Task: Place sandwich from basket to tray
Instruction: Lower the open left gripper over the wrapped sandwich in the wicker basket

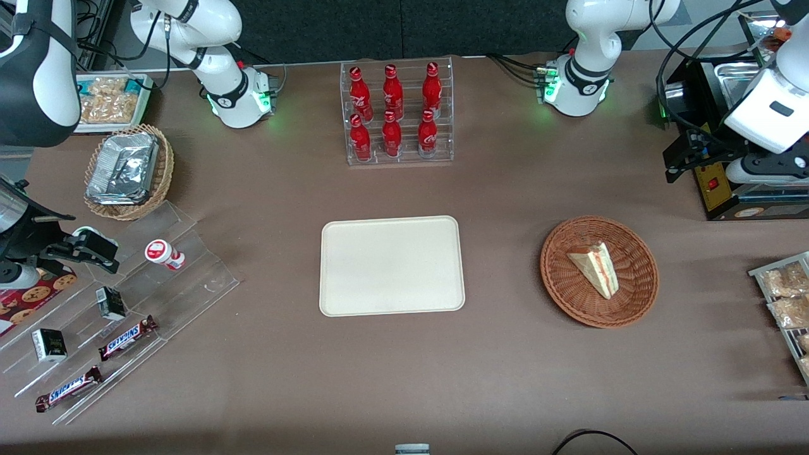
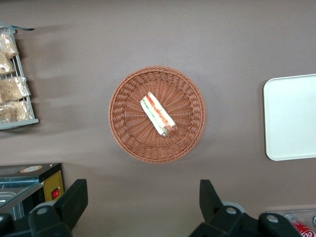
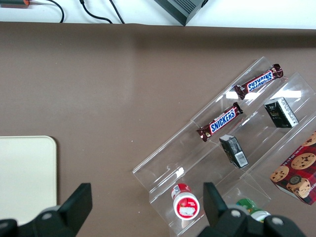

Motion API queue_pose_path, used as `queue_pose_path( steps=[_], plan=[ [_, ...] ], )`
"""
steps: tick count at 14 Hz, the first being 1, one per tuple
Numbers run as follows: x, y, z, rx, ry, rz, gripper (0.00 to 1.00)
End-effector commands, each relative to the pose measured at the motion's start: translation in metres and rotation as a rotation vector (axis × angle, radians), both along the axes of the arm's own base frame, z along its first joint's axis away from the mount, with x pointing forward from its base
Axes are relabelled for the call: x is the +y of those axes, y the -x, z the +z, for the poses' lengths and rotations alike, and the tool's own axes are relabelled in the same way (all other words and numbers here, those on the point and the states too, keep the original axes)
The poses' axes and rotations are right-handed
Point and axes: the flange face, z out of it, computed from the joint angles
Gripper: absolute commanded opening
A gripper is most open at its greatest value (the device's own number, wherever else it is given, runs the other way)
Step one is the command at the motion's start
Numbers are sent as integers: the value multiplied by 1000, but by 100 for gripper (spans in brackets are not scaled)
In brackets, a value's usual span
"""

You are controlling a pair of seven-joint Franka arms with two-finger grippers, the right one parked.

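The sandwich [image 1: 594, 268], a pale wedge with red and green filling stripes, lies in the round reddish-brown wicker basket [image 1: 559, 287]. The left wrist view shows the sandwich [image 2: 158, 114] in the middle of the basket [image 2: 123, 136]. The cream tray [image 1: 392, 265] lies flat beside the basket, toward the parked arm's end; its edge shows in the left wrist view [image 2: 291, 118]. My left gripper [image 1: 679, 161] hangs high above the table, farther from the front camera than the basket. It is open and empty [image 2: 142, 202], and the fingers [image 2: 74, 200] stand wide apart.
A rack of red bottles [image 1: 395, 114] stands farther back than the tray. A black appliance [image 1: 727, 183] sits under the gripper. A tray of bagged snacks [image 1: 784, 297] lies beside the basket at the working arm's end. An acrylic stand with Snickers bars [image 1: 126, 335] and a tan basket of foil packets [image 1: 126, 170] sit toward the parked arm's end.
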Motion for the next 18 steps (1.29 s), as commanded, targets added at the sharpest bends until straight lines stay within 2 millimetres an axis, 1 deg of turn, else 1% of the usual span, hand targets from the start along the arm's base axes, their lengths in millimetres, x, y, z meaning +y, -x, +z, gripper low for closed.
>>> queue_pose_path(
  steps=[1,2,3,5,6,7,9,11,12,13,15,16,18],
  plan=[
    [5,8,8,12,26,20,100],
    [5,6,3,24,28,28,100],
    [5,0,-16,60,44,61,100],
    [17,-18,-59,121,96,227,100],
    [18,-24,-80,135,96,303,100],
    [19,-30,-105,136,93,375,100],
    [21,-39,-166,134,88,427,100],
    [22,-45,-226,107,91,568,100],
    [20,-48,-249,99,82,619,100],
    [19,-51,-270,106,79,651,100],
    [19,-51,-305,115,83,665,100],
    [18,-48,-319,103,90,669,100],
    [17,-36,-352,66,107,697,100]
  ],
)
